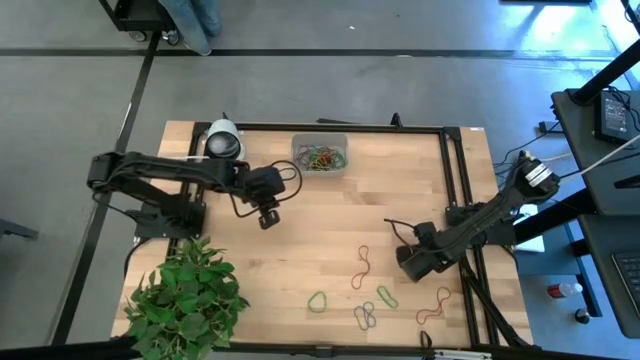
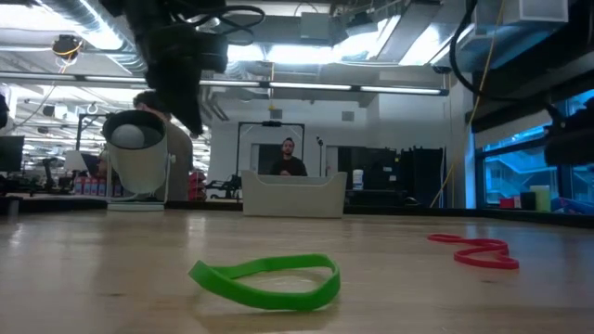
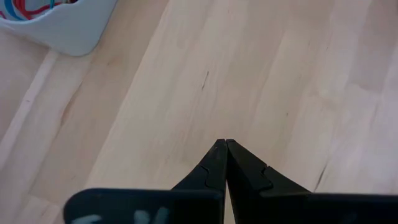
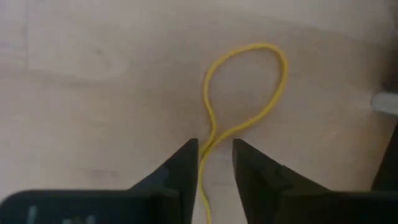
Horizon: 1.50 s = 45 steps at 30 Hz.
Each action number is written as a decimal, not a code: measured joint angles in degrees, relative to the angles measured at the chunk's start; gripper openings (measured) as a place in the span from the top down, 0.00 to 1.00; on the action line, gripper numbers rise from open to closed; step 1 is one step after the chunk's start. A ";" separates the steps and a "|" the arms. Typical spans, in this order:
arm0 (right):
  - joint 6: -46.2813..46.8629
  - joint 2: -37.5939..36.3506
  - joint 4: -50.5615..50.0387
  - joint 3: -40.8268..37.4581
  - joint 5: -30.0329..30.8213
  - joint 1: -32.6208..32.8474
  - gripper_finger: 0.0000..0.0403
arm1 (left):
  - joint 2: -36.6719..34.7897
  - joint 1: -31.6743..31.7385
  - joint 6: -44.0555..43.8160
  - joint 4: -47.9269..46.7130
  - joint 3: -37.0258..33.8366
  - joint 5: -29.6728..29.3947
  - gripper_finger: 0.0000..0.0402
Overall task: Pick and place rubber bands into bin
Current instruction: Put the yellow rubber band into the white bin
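The bin (image 1: pixel 320 155) stands at the table's far middle with several coloured rubber bands inside; its corner (image 3: pixel 62 28) shows in the left wrist view. Loose rubber bands lie near the front right: red (image 1: pixel 362 268), green (image 1: pixel 318 300), green (image 1: pixel 387 296), grey (image 1: pixel 365 316), red (image 1: pixel 433 305). My left gripper (image 1: pixel 268 217) (image 3: pixel 225 144) is shut and empty above bare wood, to the near left of the bin. My right gripper (image 1: pixel 408 264) (image 4: pixel 215 149) points down, open, its fingers on either side of a thin yellow rubber band (image 4: pixel 249 87) lying flat on the table.
A potted plant (image 1: pixel 185 300) fills the front left corner. A white-and-black lamp (image 1: pixel 222 140) stands at the far left. Black cables (image 1: pixel 285 180) loop off the left arm. In the low view a green band (image 2: pixel 269 278) and a red one (image 2: pixel 478 252) lie in front.
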 joint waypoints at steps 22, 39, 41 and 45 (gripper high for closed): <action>5.61 6.16 0.21 7.58 -0.52 -1.89 0.99 | -19.18 0.03 0.61 -3.28 -14.52 0.98 1.00; -30.06 5.77 -23.53 39.45 22.73 -20.96 1.00 | -26.62 0.03 -0.02 -2.61 -18.93 -0.51 1.00; -38.73 5.68 -21.62 41.95 24.27 -25.43 1.00 | -26.60 0.03 0.05 -2.60 -18.92 -1.03 1.00; -57.54 5.78 -10.86 44.57 24.74 -34.31 1.00 | -26.60 0.29 -0.17 -2.58 -18.91 -1.82 1.00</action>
